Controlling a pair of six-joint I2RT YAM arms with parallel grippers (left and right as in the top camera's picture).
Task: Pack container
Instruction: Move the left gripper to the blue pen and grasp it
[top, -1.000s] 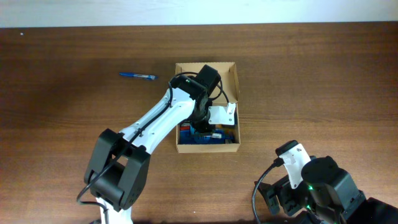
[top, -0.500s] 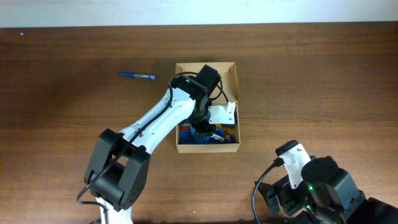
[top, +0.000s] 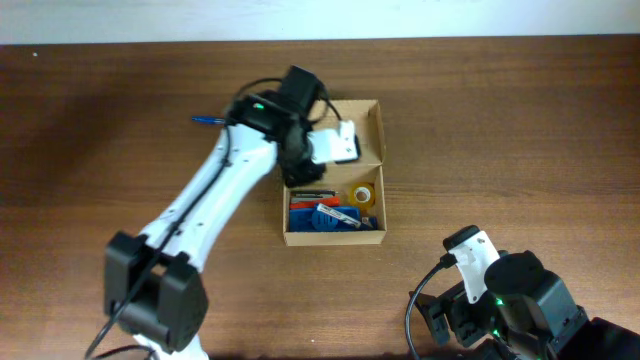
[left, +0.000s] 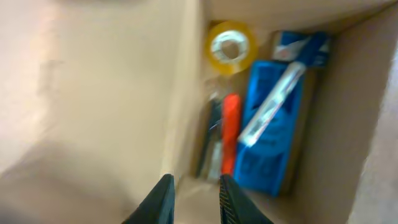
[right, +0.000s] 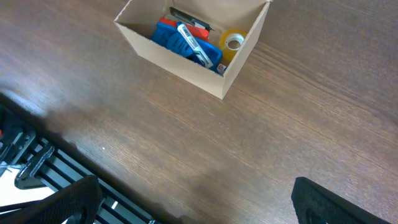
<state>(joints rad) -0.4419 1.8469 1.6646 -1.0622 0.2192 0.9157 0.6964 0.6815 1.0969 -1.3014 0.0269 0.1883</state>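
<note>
The container (top: 381, 128) is a tan cardboard box standing open at mid-table. Inside lie a yellow tape roll (top: 363, 195), a blue package (top: 335, 218) and a red pen (left: 231, 130). My left gripper (top: 300, 172) hovers over the box's left wall near its far end. In the blurred left wrist view its fingers (left: 196, 180) stand a little apart with nothing between them, above the box wall (left: 112, 93). My right gripper (right: 199, 202) is wide open and empty over bare table, well short of the container (right: 180, 59).
A blue pen (top: 205, 120) lies on the table left of the box, partly hidden by my left arm. My right arm (top: 500, 300) rests at the table's near right corner. A black slatted rack (right: 37, 155) shows at the table edge.
My left arm has lifted out of the box's near half and swung toward its far left side, uncovering the contents. The right arm has not moved.
</note>
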